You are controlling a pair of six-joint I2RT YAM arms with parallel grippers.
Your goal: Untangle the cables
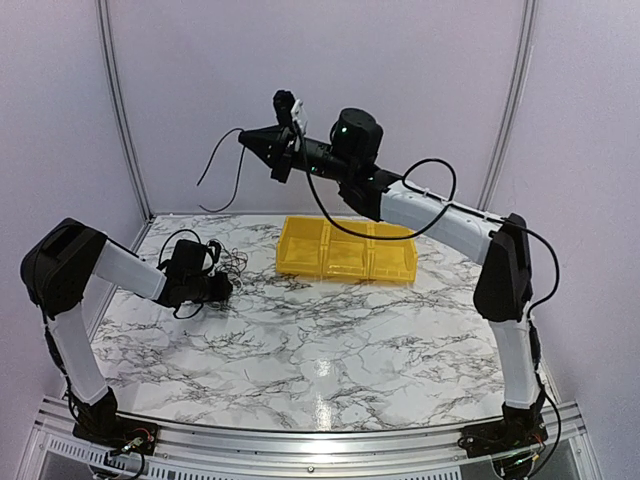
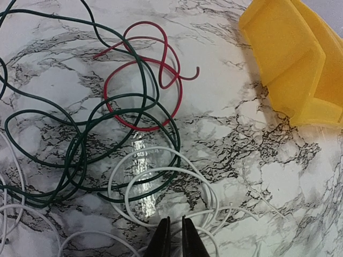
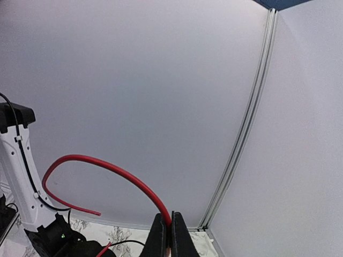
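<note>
My right pincer (image 3: 166,226) is high in the air, clamped on a red cable (image 3: 112,167) that arcs away from it. My left pincer (image 2: 176,234) hangs low over the table (image 2: 252,176), tips nearly together; I cannot tell whether they pinch anything. The cables (image 2: 91,139), green, red and white loops, lie tangled there near a yellow tray (image 2: 289,59).

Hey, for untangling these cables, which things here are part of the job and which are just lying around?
Job: lifted red cable, pinched in the right gripper; green cable, second red cable and white cables in the tangle.
Lying about: yellow bin; marble table.
</note>
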